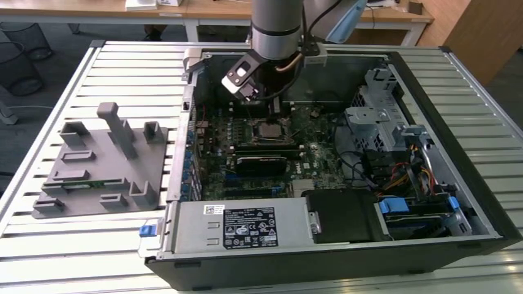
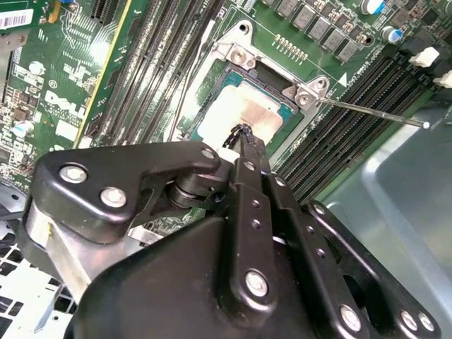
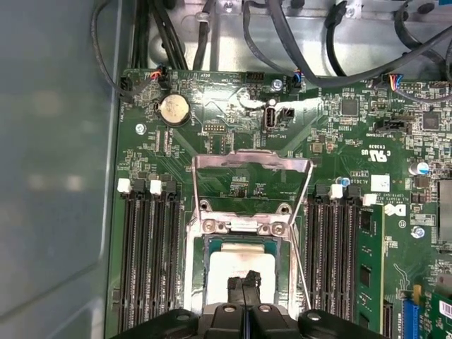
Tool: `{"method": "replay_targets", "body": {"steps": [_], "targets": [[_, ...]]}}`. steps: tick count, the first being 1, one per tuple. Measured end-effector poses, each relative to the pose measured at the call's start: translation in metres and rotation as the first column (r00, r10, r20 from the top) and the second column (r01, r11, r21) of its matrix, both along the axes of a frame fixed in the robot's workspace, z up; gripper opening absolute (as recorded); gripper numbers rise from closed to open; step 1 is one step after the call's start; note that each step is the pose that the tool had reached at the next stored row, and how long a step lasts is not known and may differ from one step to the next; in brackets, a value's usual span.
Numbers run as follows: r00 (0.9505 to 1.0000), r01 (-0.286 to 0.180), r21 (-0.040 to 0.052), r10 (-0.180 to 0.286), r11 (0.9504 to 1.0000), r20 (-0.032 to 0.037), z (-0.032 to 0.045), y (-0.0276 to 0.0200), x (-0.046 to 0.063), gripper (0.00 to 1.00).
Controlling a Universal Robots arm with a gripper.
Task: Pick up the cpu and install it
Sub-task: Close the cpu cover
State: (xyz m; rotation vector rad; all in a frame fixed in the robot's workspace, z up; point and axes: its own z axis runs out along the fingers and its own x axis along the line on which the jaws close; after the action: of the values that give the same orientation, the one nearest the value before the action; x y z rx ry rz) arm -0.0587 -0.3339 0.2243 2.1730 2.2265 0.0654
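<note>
The cpu lies flat in its socket on the green motherboard, silver-grey top facing up. The gripper hangs directly over it with the jaws drawn narrow: the two black fingertips are pressed together with nothing between them. They hover a little above the cpu's top, not touching it. The socket's metal load plate is swung open (its hinge just beside the cpu), and the thin retention lever juts free alongside. Black memory slots flank the socket, with a green memory stick seated on one side. In the exterior view the open computer case lies on a slatted table, with a grey parts fixture at the exterior view's left.
</note>
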Motion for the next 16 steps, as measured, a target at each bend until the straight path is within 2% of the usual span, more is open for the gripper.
{"method": "replay_targets", "body": {"steps": [16], "targets": [[1.0,0.0,0.0003,0.0,1.0,-0.0006,0.0138,0.0,0.0,0.11]]}}
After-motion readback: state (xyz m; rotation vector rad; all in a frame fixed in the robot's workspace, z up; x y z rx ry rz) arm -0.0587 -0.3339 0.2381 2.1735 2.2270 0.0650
